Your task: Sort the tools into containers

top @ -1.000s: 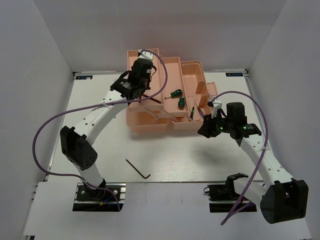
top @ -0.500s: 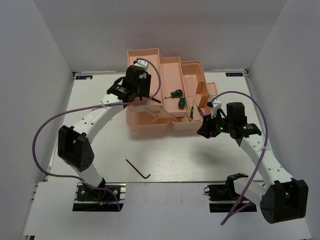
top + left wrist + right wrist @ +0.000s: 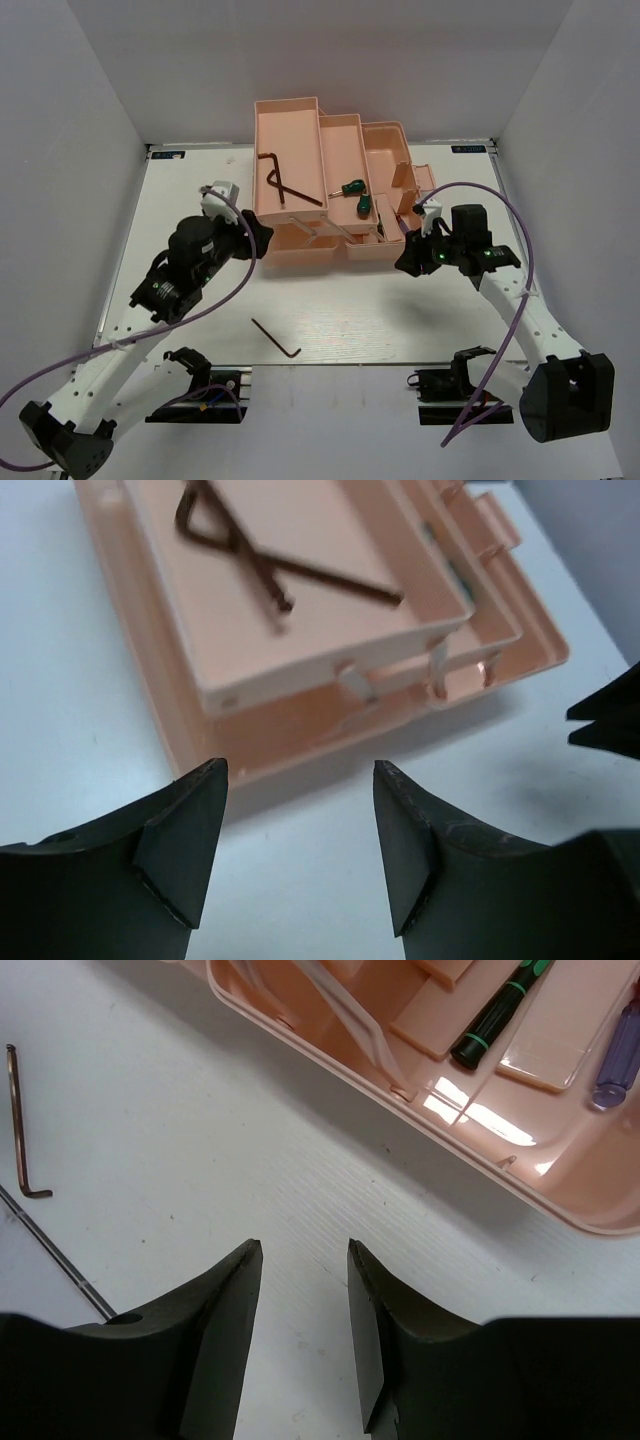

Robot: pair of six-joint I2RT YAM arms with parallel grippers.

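Left gripper released, empty, near the toolbox. Right gripper released, empty. One hex key lies on the tabletop.

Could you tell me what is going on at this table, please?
Two robot arms are sorting small tools into a pink toolbox. Both the left gripper and the right gripper are open and empty, poised above the table beside the box. Its top tray holds crossed hex keys, the next one two green-handled screwdrivers. A lone hex key is on the table, not yet sorted.
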